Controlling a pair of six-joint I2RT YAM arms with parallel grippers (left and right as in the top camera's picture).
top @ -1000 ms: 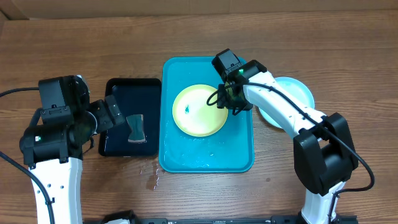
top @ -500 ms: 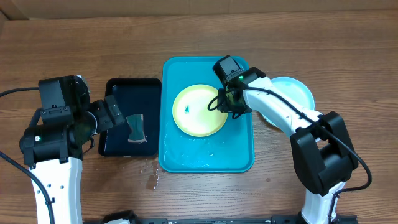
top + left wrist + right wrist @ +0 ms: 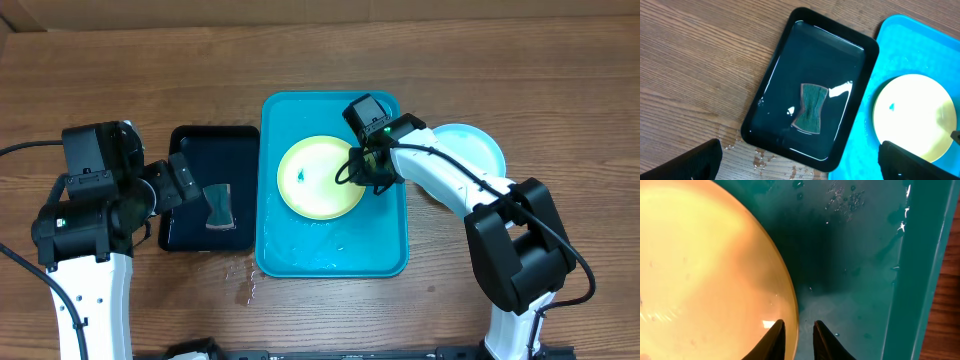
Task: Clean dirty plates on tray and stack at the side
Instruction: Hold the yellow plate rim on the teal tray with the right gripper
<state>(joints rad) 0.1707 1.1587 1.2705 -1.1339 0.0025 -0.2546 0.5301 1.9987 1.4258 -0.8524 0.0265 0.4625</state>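
A yellow-green rimmed plate [image 3: 320, 180] with a small blue smudge lies in the turquoise tray [image 3: 335, 262]. My right gripper [image 3: 362, 172] is at its right edge. In the right wrist view its jaws [image 3: 797, 325] have narrowed over the plate [image 3: 705, 270], one finger above the plate, the other over the wet tray [image 3: 850, 255], with the rim between them. A light-blue rimmed plate [image 3: 470, 160] sits on the table right of the tray, partly hidden by the right arm. My left gripper [image 3: 802, 165] hangs open, empty, near the black tray's left edge.
A smaller black tray [image 3: 190, 140] of water holds a dark sponge [image 3: 218, 206] just left of the turquoise tray. Water drops lie on the wood [image 3: 245, 285] by the black tray's front corner. The turquoise tray's raised rim stands close to the right fingers.
The right gripper has closed in from wide to narrow around the plate's right rim and shifted slightly. The left arm, plates and sponge have not moved.
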